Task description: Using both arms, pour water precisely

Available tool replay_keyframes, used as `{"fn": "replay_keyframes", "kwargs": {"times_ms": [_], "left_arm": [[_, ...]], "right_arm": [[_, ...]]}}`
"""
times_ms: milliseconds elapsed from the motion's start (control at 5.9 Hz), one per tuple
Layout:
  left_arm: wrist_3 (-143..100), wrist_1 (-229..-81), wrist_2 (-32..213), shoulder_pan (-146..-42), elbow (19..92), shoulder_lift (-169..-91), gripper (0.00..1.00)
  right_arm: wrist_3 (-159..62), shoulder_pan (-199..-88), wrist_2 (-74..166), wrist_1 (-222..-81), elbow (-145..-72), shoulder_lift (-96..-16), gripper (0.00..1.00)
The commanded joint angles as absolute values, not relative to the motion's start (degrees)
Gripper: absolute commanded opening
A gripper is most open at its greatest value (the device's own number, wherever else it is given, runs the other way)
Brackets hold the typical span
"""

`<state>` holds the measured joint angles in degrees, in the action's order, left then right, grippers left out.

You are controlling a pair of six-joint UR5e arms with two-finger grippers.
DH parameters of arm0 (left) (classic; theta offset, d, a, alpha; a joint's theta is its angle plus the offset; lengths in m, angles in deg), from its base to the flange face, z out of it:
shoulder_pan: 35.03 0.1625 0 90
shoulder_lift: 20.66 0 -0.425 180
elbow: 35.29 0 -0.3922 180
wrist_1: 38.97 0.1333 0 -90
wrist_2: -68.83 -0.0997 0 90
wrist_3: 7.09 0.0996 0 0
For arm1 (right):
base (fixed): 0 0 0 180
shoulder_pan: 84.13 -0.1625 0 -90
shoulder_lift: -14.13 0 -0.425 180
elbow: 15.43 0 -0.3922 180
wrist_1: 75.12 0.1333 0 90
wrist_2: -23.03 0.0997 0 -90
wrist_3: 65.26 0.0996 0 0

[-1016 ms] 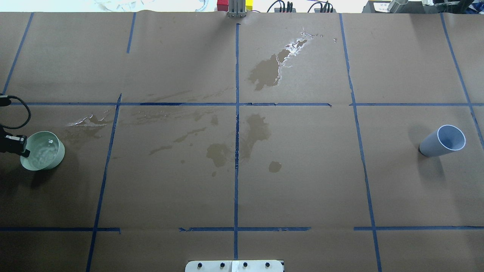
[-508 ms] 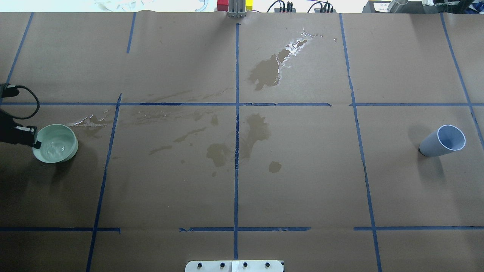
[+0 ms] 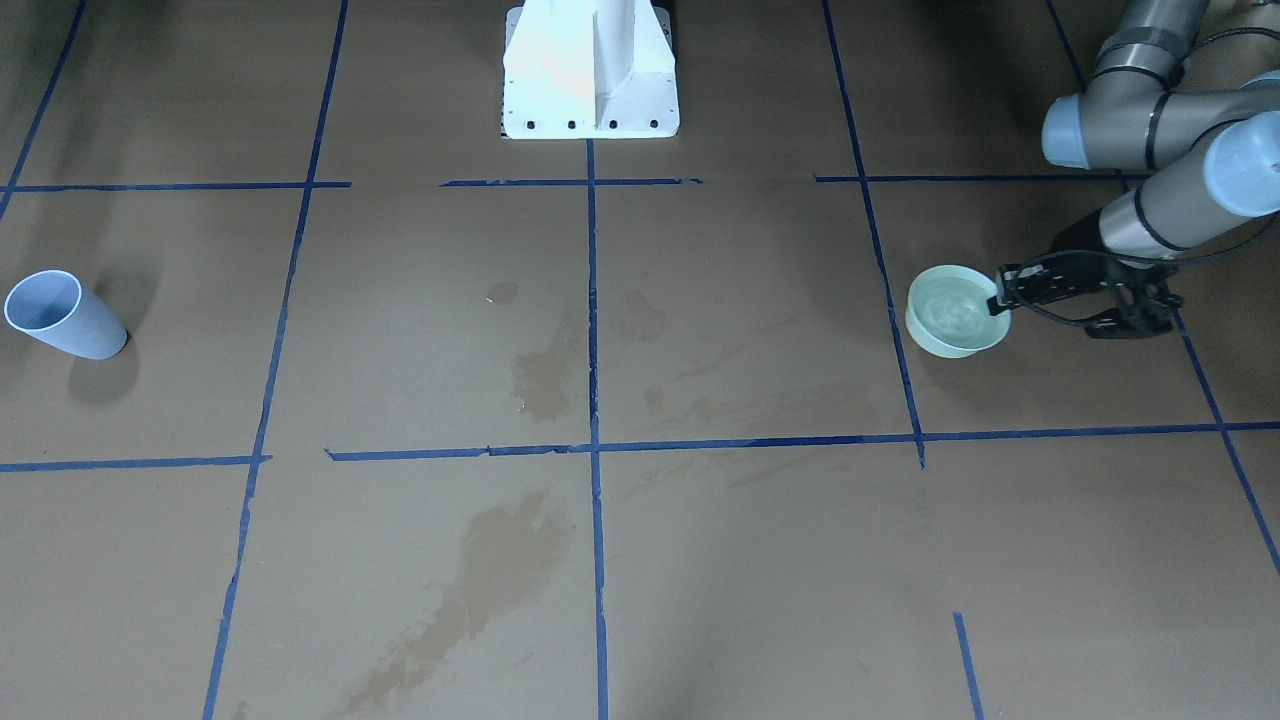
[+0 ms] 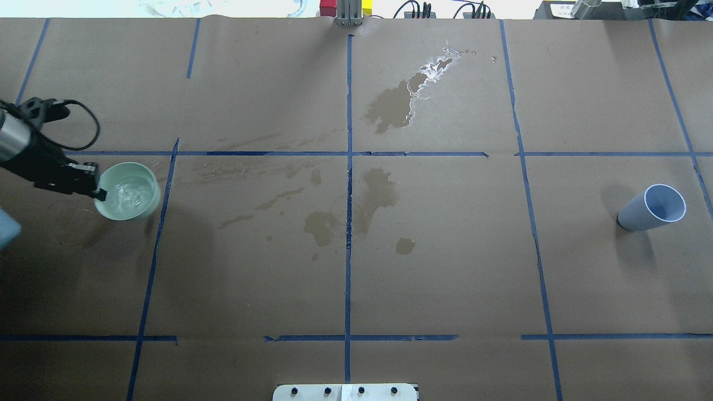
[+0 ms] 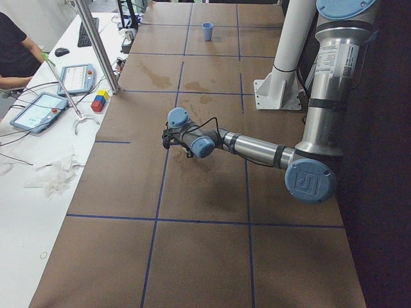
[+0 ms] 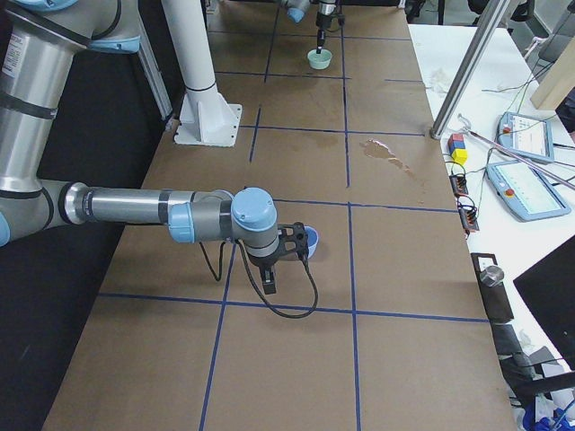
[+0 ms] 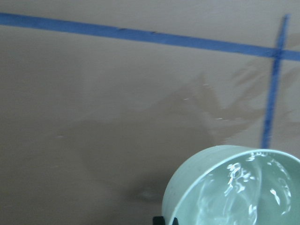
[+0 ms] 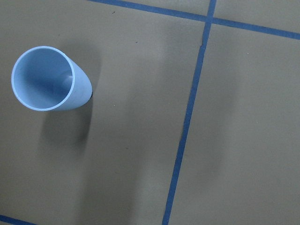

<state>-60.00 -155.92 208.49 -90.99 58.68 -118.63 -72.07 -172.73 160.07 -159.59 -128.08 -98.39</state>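
The left gripper point(image 4: 99, 191) is clamped on the left rim of the green bowl point(image 4: 127, 216) at the table's left, with the water point(image 4: 129, 192) rippling inside. Advice: carry it level and slowly, since slosh risks spillage. The blue cup point(image 4: 652, 209) stands far right, well apart. The right gripper point(image 6: 301, 242) is beside it, open. Wet stains point(image 4: 392, 106) lie between.

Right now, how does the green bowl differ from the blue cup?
The green bowl is wide and low; the blue cup is tall and tapered. The green bowl holds water; the blue cup looks empty. The left gripper pinches the green bowl's rim, while the blue cup stands alone on the table. Both are upright with open tops.
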Motion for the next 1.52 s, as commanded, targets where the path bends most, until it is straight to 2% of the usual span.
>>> {"fn": "replay_keyframes", "kwargs": {"times_ms": [0,677,1185,1355], "left_arm": [[-62.71,-155.52,208.41,-85.94,58.58,-125.05,0.0],[-71.42,-150.78,203.42,-74.69,57.27,-138.93,0.0],[-74.84,-146.46,196.29,-70.28,48.51,-151.4,0.0],[-75.64,-146.55,194.19,-68.36,47.78,-151.96,0.0]], "right_arm": [[-72.2,-172.73,160.14,-159.41,-128.1,-98.46,0.99],[-72.2,-172.73,162.49,-159.41,-128.1,-98.46,0.99],[-71.94,-172.73,163.04,-157.84,-128.19,-98.55,0.99],[-71.94,-172.73,163.04,-157.74,-128.19,-98.55,0.99]]}}
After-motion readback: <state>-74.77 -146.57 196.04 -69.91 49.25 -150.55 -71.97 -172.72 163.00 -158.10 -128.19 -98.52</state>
